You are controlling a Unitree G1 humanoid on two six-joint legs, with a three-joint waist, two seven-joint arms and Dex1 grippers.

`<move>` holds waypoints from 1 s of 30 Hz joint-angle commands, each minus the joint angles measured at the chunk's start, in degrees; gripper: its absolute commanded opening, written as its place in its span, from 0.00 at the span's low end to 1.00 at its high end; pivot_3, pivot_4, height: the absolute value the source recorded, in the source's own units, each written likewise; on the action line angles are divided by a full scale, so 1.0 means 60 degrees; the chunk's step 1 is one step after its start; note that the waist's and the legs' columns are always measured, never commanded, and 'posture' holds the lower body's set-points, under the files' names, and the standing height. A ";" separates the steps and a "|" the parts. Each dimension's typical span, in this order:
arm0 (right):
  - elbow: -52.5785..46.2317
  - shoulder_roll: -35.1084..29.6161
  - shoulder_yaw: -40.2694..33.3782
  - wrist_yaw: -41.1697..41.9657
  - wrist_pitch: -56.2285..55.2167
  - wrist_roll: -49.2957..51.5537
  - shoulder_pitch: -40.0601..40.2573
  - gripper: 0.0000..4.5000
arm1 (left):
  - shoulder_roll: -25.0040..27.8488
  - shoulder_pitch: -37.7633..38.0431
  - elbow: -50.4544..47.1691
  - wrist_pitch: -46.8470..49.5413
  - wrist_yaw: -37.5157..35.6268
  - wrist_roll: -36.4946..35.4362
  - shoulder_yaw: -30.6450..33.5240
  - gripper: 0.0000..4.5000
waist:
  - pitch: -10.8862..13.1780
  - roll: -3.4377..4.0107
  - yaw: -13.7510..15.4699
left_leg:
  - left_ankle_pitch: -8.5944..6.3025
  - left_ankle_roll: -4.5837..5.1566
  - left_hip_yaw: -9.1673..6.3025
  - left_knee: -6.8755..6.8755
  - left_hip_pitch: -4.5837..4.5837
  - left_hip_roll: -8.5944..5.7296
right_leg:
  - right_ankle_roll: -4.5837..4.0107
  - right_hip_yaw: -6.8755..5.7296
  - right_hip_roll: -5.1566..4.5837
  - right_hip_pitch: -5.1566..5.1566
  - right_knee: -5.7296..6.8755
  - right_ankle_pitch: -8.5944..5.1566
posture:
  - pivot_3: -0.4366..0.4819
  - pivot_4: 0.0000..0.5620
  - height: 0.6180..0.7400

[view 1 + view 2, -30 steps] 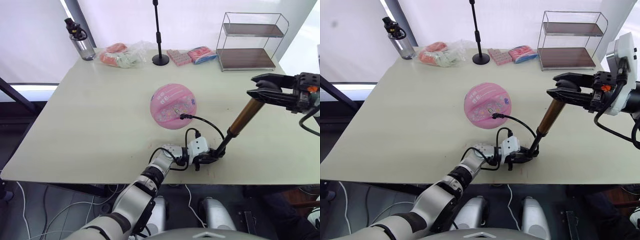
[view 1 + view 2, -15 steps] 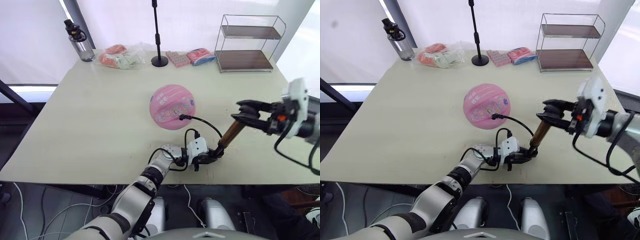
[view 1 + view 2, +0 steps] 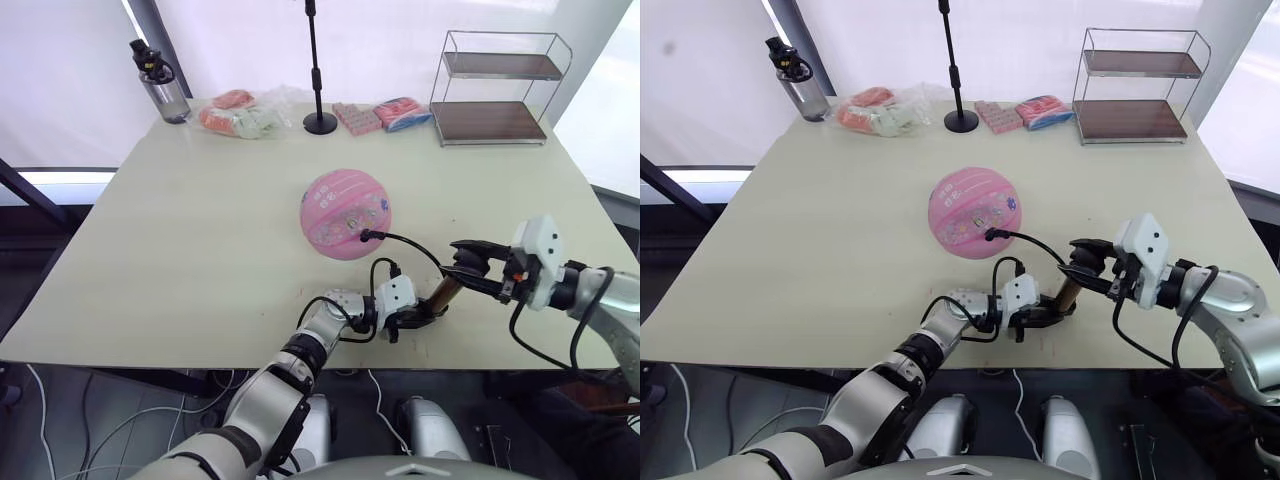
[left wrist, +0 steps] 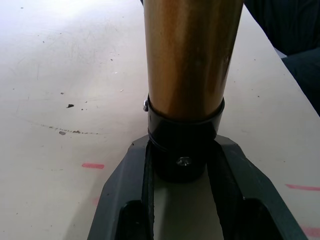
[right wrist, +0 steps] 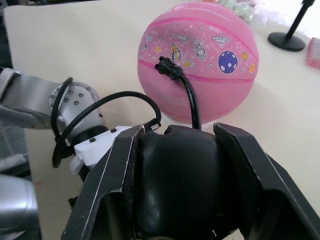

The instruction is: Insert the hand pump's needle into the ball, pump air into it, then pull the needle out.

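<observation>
Near table's front edge, left gripper point(image 4: 180, 200) clamps hand pump point(image 3: 441, 293) base cap, steadying it; right gripper point(image 5: 180, 150) closed around handle, plunger low. Needle fitting point(image 5: 166, 66) seated in ball point(image 3: 346, 213) mid-table; pumping stage, apparently.

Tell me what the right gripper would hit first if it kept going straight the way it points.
Probably the ball. The right gripper, shut on the pump's handle, points along its fingers straight at it, though depth is hard to judge.
</observation>
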 commanded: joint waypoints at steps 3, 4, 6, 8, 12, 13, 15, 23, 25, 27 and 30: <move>-0.0323 -0.0887 -0.1643 0.0498 0.0856 0.1666 -0.1346 0.41 | 0.0194 0.0387 0.0631 0.0373 -0.0080 0.0311 -0.0164 0.24 | 0.0026 0.0040 0.0000 | 0.0000 0.0000 0.0001 -0.0001 -0.0011 -0.0014 | 0.0008 0.0004 -0.0010 -0.0006 0.0000 0.0006 | 0.48 0.27 0.93; -0.0268 -0.1097 -0.1870 0.0562 0.1069 0.1927 -0.1599 0.41 | 0.0192 0.0390 0.0630 0.0370 -0.0088 0.0308 -0.0168 0.24 | 0.0029 0.0040 0.0001 | 0.0000 0.0000 0.0001 -0.0001 -0.0011 -0.0014 | 0.0008 0.0003 -0.0010 -0.0006 0.0000 0.0006 | 0.48 0.27 0.93; -0.0158 -0.1484 -0.2232 0.0691 0.1462 0.2385 -0.2013 0.41 | 0.0185 0.0395 0.0629 0.0365 -0.0095 0.0306 -0.0176 0.24 | 0.0032 0.0041 0.0001 | 0.0000 0.0000 -0.0002 -0.0001 -0.0012 -0.0014 | 0.0005 0.0001 -0.0009 -0.0006 0.0000 0.0004 | 0.48 0.27 0.93; -0.0043 -0.1735 -0.2418 0.0725 0.1757 0.2687 -0.2330 0.41 | 0.0176 0.0375 0.0640 0.0372 -0.0098 0.0302 -0.0173 0.24 | 0.0034 0.0041 -0.0002 | 0.0000 0.0000 0.0000 0.0000 -0.0011 -0.0012 | -0.0001 0.0001 -0.0010 -0.0006 0.0000 0.0001 | 0.48 0.27 0.93; 0.0095 -0.2064 -0.2600 0.0678 0.2224 0.3082 -0.2792 0.41 | 0.0165 0.0365 0.0651 0.0375 -0.0095 0.0300 -0.0173 0.24 | 0.0034 0.0041 -0.0004 | 0.0000 0.0000 0.0004 0.0000 -0.0012 -0.0010 | 0.0000 0.0002 -0.0011 -0.0007 -0.0001 0.0001 | 0.48 0.27 0.93; 0.0134 -0.2140 -0.2612 0.0656 0.2339 0.3166 -0.2897 0.41 | 0.0169 0.0360 0.0653 0.0374 -0.0099 0.0301 -0.0172 0.24 | 0.0034 0.0041 -0.0001 | 0.0000 0.0000 0.0004 0.0000 -0.0012 -0.0010 | 0.0000 0.0003 -0.0011 -0.0007 -0.0001 0.0001 | 0.48 0.27 0.93; 0.0237 -0.2211 -0.2605 0.0540 0.2569 0.3306 -0.3112 0.41 | 0.0178 0.0347 0.0667 0.0373 -0.0103 0.0299 -0.0165 0.24 | 0.0033 0.0042 -0.0002 | 0.0000 0.0000 0.0004 0.0000 -0.0012 -0.0010 | 0.0000 0.0003 -0.0011 -0.0008 -0.0001 0.0001 | 0.48 0.27 0.93; -0.0105 -0.1605 -0.1472 0.0457 0.2281 0.2207 -0.1775 0.41 | 0.0177 0.0340 0.0690 0.0352 -0.0065 0.0320 -0.0179 0.24 | 0.0018 0.0025 -0.0004 | 0.0000 0.0000 0.0003 -0.0001 -0.0007 -0.0009 | 0.0005 0.0003 -0.0010 -0.0006 0.0000 0.0004 | 0.48 0.27 0.93; -0.0205 -0.1389 -0.1066 0.0509 0.1978 0.1780 -0.1281 0.41 | 0.0186 0.0333 0.0702 0.0347 -0.0049 0.0325 -0.0174 0.24 | 0.0015 0.0025 -0.0007 | 0.0000 0.0000 0.0003 0.0000 -0.0002 -0.0006 | 0.0008 0.0002 -0.0007 -0.0002 0.0000 0.0005 | 0.48 0.27 0.93; -0.0160 -0.0934 -0.0643 0.0341 0.1571 0.1342 -0.0872 0.41 | 0.0185 0.0337 0.0703 0.0344 -0.0036 0.0332 -0.0175 0.24 | 0.0002 0.0009 -0.0010 | 0.0000 0.0000 0.0003 0.0001 0.0004 -0.0005 | 0.0006 0.0001 -0.0007 0.0003 0.0000 0.0003 | 0.48 0.27 0.93; 0.0089 -0.0303 -0.0019 0.0157 0.0936 0.0557 -0.0336 0.41 | 0.0186 0.0342 0.0704 0.0344 -0.0029 0.0334 -0.0180 0.24 | -0.0010 -0.0005 -0.0016 | 0.0000 0.0000 0.0005 0.0002 0.0012 -0.0001 | 0.0004 0.0001 -0.0004 0.0006 0.0000 0.0002 | 0.48 0.27 0.93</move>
